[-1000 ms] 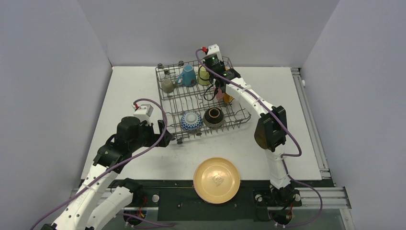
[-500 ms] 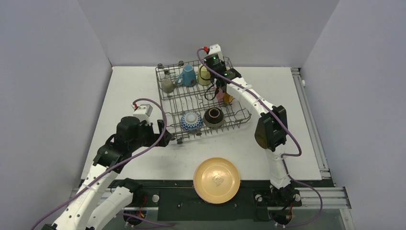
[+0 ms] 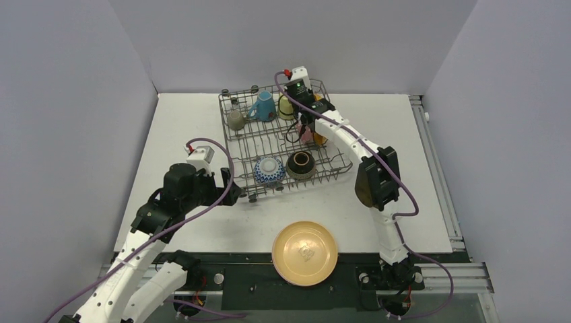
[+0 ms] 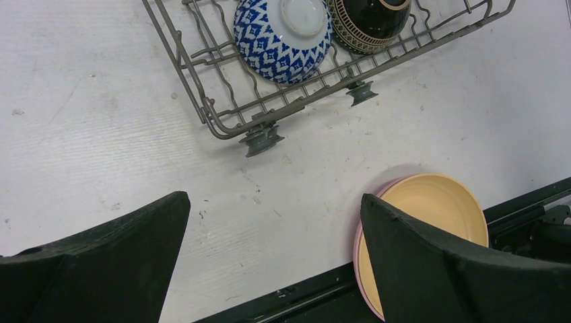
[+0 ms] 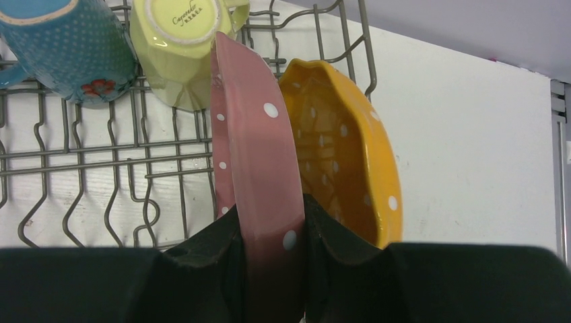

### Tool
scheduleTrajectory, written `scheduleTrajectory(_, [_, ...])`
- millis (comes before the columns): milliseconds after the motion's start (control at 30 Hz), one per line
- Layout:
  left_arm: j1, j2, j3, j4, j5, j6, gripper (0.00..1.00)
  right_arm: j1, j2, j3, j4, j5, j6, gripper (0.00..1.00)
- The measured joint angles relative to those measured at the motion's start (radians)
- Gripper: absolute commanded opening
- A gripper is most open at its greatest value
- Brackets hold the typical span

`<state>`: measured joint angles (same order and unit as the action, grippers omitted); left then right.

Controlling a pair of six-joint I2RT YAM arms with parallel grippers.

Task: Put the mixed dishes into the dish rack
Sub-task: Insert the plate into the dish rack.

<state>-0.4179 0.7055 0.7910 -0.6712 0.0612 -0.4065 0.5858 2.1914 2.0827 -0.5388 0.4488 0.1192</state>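
The dish rack [image 3: 259, 141] sits at the back of the table. My right gripper [image 5: 273, 229] is shut on the rim of a dark pink dotted plate [image 5: 252, 134], held on edge among the rack's tines beside an upright orange plate [image 5: 340, 155]. A pale-yellow mug [image 5: 182, 40], a blue mug [image 5: 67, 47] and a grey mug [image 3: 235, 120] stand in the back row. The blue-white bowl [image 4: 283, 37] and dark brown bowl [image 4: 370, 20] rest in the front row. A yellow plate [image 3: 305, 253] lies on a light pink plate [image 4: 357, 249] at the near edge. My left gripper [image 4: 273, 262] is open over bare table.
The rack's small wheel [image 4: 261, 140] stands on the table just ahead of my left gripper. A black rail [image 3: 256, 276] runs along the table's near edge under the stacked plates. Grey walls close in the left, back and right sides.
My right arm has moved slightly down with the dark pink plate still gripped. The left arm has not moved.
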Motion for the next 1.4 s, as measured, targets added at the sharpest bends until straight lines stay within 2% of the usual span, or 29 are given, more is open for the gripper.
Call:
scheduleTrajectory(867, [0.002, 0.000, 0.000, 0.002, 0.000, 0.000, 0.96, -0.002, 0.031, -0.040, 0.032, -0.011, 0.029, 0.00])
scheduleTrajectory(1100, [0.003, 0.000, 0.000, 0.002, 0.000, 0.000, 0.96, -0.002, 0.021, -0.077, 0.076, -0.006, 0.034, 0.22])
scheduleTrajectory(1400, [0.009, -0.003, 0.000, 0.002, 0.001, 0.000, 0.96, -0.002, -0.004, -0.124, 0.098, -0.003, 0.077, 0.34])
